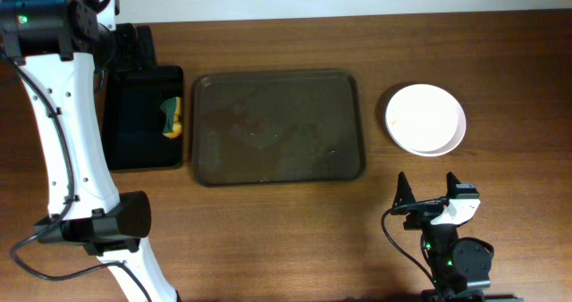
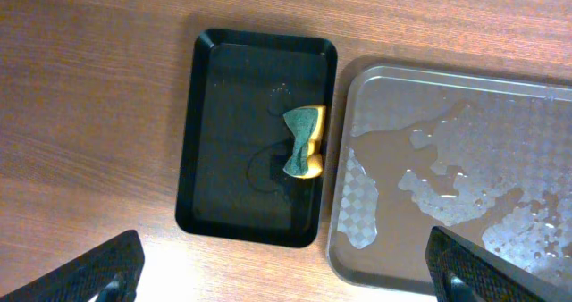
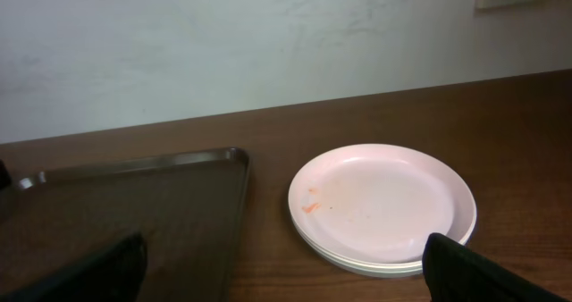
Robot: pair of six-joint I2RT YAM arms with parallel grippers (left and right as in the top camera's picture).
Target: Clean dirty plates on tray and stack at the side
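Here, left claw (image 2: 281, 248) spread wide and empty, above the black tray (image 2: 232, 114) holding a sponge (image 2: 304, 141), right claw (image 1: 426, 184) wide and empty, near stacked plates (image 1: 425, 119) on the bench (image 1: 295, 230)

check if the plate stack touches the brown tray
Apart: the overhead view shows a strip of table between the plate stack and the tray.

a green-and-yellow sponge (image 2: 304, 142) lies against the right wall of 1 black tray (image 2: 232, 114) on a wooden table (image 2: 89, 114).
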